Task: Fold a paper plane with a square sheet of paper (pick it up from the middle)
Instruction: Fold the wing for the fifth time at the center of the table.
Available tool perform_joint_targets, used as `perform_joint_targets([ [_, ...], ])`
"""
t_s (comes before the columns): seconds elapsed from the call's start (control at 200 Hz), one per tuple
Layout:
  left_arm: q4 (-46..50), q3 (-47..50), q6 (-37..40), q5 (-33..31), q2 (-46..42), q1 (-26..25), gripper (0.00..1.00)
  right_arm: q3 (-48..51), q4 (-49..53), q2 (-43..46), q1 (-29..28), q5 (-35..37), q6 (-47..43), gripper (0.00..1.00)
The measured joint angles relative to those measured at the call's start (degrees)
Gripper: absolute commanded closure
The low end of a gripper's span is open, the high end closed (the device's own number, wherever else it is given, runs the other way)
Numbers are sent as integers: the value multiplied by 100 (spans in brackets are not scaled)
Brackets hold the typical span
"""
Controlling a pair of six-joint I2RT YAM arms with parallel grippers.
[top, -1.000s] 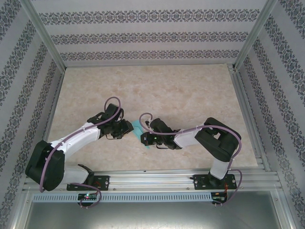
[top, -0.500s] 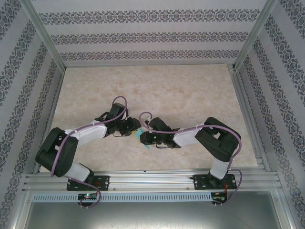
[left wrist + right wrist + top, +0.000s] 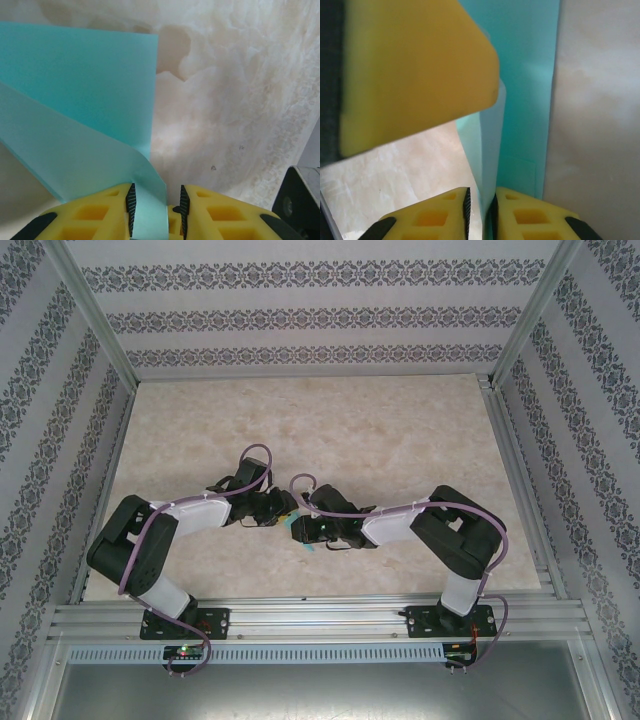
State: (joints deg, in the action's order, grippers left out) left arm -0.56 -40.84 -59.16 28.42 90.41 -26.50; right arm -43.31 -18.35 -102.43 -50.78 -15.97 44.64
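The square sheet of paper (image 3: 90, 90) is turquoise and partly folded, with one flap curling up off the marble table (image 3: 350, 430). Both grippers meet over it near the table's front centre, where a small corner of the sheet (image 3: 306, 545) peeks out. My left gripper (image 3: 156, 195) stands open; the raised flap lies against its left pad, with a gap to the right pad. My right gripper (image 3: 480, 200) is narrowly open around an upright fold of the sheet (image 3: 530, 75), which rests on the right pad. A yellow finger of the left gripper (image 3: 415, 70) looms close above.
Aluminium rails (image 3: 330, 615) run along the near edge and up both sides, with patterned walls (image 3: 300, 315) behind. The two wrists (image 3: 288, 517) nearly touch. Bare marble stretches away to the back of the table.
The left arm has swung right, bringing its gripper up against the right one over the paper. The right jaws, tight on the fold a second ago, have parted slightly.
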Motion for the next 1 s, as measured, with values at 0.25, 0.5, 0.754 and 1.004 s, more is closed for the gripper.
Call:
perform_joint_targets([
  [0.25,9,0,42,-59,0,0,68,9,149,122,7,4,37,73],
  [0.5,11,0,46,-125,0,0,68,37,236,223,63,7,114,72],
  [0.754,11,0,63,-144,0,0,68,120,232,299,118,7,236,65],
  [1.004,11,0,66,-142,0,0,68,116,267,446,118,2,229,62],
])
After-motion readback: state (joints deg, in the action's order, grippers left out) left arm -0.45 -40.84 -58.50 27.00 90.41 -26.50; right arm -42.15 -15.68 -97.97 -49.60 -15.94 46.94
